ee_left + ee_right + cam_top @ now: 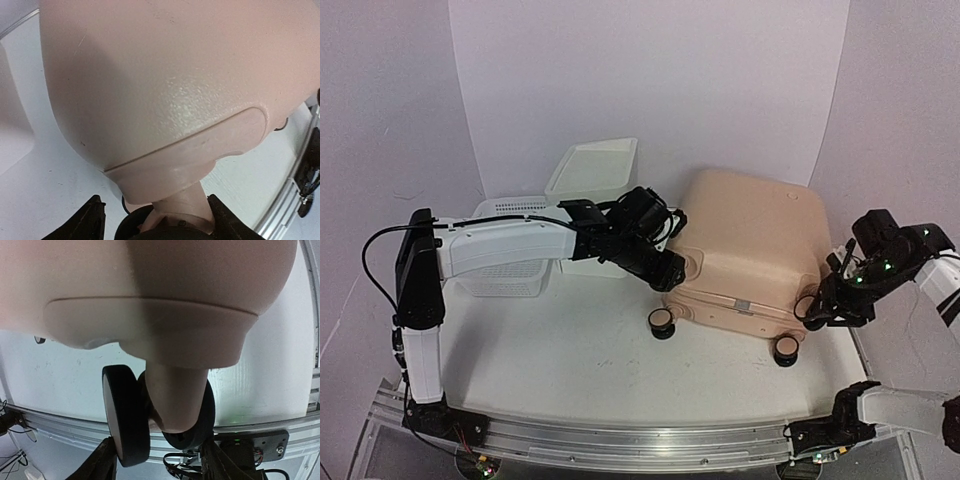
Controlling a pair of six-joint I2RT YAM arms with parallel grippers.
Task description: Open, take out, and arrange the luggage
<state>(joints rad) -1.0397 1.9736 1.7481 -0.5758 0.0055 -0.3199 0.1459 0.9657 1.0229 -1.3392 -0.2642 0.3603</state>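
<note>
1. Nearest, one metal rail [620, 440] is running along the table's [570, 350] front edge, carrying the bases of two arms.
2. Behind the rail, a broad strip of bare table is lying open up to the wheels, giving the most free room.
3. One peach-pink luggage [750, 240] is lying flat right of centre, its three visible casters pointing toward the rail: a left caster [662, 322] and two right casters [786, 350]. Its right side is sitting close to the table's right edge, leaving a narrow gap.
4. At the left wheel corner, the left gripper [672, 268] is straddling the caster's stem [175, 200], jaws partly open. A sliver of table is showing beside one finger [95, 220], so nothing is being clamped.
5. At the right wheel corner, the right gripper [160, 445] is flanking the twin-wheeled caster with its fingers [102, 465] partly apart. Whether they are gripping it cannot be told.
6. Farther back on the left, one white mesh basket [505, 280] is sitting under the left arm.
7. To the right of it, one white drawer box [595, 165] is tilting up near the curved backdrop.
</note>
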